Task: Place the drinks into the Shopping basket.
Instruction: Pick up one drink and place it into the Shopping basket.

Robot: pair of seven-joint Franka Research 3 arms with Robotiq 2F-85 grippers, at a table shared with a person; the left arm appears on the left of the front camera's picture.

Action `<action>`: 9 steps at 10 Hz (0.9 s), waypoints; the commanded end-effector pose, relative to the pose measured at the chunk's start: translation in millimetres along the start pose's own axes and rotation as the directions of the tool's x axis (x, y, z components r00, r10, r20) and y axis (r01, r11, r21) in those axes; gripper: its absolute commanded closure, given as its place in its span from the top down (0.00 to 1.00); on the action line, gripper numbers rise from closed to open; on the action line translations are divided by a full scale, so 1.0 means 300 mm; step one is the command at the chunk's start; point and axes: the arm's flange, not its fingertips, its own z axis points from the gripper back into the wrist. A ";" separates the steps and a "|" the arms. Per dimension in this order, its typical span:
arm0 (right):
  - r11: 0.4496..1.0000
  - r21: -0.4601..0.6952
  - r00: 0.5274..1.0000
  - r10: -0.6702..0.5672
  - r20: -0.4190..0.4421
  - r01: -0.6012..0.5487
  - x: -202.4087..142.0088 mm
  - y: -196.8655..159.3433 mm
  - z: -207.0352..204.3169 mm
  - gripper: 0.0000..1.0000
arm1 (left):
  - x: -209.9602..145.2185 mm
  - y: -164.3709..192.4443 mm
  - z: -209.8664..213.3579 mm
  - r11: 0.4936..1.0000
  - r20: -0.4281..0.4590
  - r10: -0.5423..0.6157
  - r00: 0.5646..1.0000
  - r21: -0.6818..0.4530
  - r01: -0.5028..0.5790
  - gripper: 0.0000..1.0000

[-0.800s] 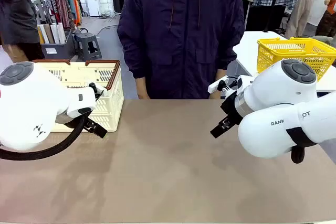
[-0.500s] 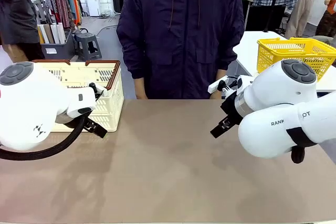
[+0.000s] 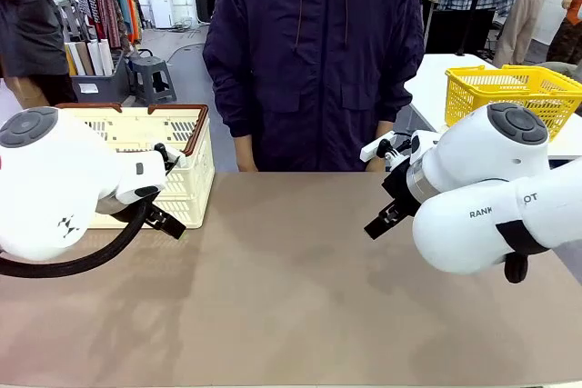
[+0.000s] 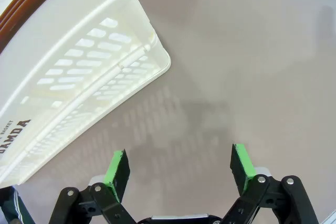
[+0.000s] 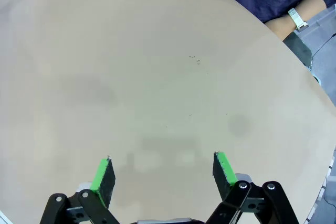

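- Far left on the brown surface (image 3: pixel 291 306): the Shopping basket (image 3: pixel 195 170), cream-white perforated plastic with a brown rim and handles, standing upright.
- In the left wrist view: the same basket (image 4: pixel 79 72), "DAMDA" lettering on its side, one corner toward the middle of the picture, a faint pattern of its slots mirrored on the surface (image 4: pixel 252 51) beside it.
- For the left jaws: spread wide, holding nothing, green pads (image 4: pixel 116 166) well apart over the surface, near the basket's corner without touching it.
- For the right jaws: likewise spread wide, holding nothing, green pads (image 5: pixel 104 176) well apart over the surface (image 5: pixel 157 77) on the right side.
- From the left: the white left arm (image 3: pixel 55 184), in front of the basket's near side.
- From the right: the white right arm (image 3: pixel 482 211).
- At the far edge, in the middle: a person (image 3: pixel 314 61) in a dark blue jacket, standing.
- In the right wrist view, at the surface's far edge: a wrist with a watch (image 5: pixel 297 18).
- Far right, on a separate white table behind: a bright yellow mesh basket (image 3: pixel 514 93).
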 end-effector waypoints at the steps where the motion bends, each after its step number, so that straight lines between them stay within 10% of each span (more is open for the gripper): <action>1: 1.000 0.000 1.000 -0.001 0.000 0.001 0.000 0.000 0.000 1.00 | 0.000 0.000 0.000 1.000 0.000 0.000 1.000 0.000 0.000 1.00; 6: 1.000 0.000 1.000 0.000 0.000 0.000 0.000 0.000 0.000 1.00 | 0.000 0.000 0.000 1.000 0.000 0.000 1.000 0.000 0.000 1.00; 9: 0.851 0.291 0.895 -0.378 -0.238 0.437 -0.054 -0.052 0.240 1.00 | -0.007 0.011 0.228 0.922 -0.309 0.176 0.935 -0.281 -0.267 1.00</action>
